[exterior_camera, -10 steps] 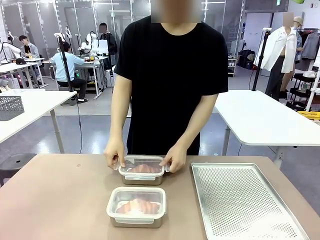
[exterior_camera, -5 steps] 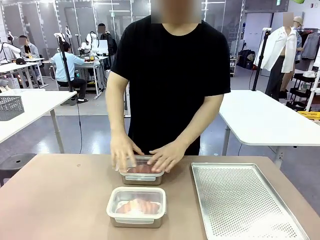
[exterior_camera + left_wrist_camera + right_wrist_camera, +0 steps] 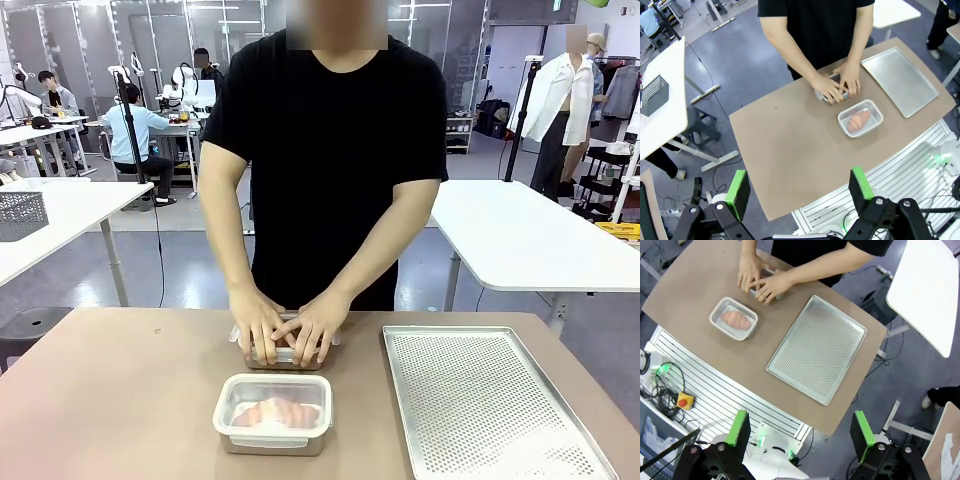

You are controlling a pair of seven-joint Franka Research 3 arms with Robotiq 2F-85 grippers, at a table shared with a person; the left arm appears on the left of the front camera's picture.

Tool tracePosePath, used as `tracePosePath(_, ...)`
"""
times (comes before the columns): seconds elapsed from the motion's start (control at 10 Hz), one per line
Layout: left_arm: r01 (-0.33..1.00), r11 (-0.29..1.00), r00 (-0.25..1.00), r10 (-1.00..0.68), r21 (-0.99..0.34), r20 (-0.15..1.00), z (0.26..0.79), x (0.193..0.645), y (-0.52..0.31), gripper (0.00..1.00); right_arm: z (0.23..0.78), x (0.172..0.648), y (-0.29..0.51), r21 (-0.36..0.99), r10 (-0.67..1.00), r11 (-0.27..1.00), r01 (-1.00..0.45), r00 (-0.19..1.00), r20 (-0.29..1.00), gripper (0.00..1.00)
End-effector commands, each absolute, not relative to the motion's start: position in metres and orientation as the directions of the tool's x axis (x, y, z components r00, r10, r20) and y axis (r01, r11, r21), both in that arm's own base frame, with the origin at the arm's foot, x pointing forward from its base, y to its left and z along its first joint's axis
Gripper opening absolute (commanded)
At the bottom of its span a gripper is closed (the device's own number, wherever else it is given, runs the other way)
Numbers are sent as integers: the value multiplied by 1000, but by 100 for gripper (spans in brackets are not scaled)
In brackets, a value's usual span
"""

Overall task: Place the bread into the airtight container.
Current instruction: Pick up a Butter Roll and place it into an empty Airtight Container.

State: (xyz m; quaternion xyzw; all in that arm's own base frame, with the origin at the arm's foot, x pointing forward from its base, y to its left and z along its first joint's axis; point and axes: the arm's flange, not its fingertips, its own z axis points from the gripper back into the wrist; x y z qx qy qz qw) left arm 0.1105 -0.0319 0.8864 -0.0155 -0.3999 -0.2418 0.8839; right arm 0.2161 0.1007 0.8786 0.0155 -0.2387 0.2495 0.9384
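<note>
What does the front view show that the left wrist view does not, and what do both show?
Front view alone: the perforated pattern of the tray.
Left wrist view alone: the left gripper, open, high above the table.
Both: the person's hands pressing on the far container, and the near lidded container with bread inside.

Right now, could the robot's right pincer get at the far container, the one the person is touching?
Probably not. Both of the person's hands lie flat over the far container, covering its top. The right pincer hangs open high above the table, well away. The near container looks free.
</note>
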Motion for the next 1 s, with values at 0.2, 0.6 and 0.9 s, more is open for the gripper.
tracePosePath(0.2, 440, 882, 552, -416, 172, 723, 890, 100, -33, 100, 878, 216, 97, -93, 474, 866, -491, 747, 466, 100)
tracePosePath(0.6, 440, 882, 552, -416, 172, 723, 890, 100, -33, 100, 878, 216, 97, -93, 474, 866, -491, 747, 466, 100)
tracePosePath(0.9, 440, 882, 552, -416, 172, 723, 890, 100, -33, 100, 878, 216, 97, -93, 474, 866, -491, 747, 466, 100)
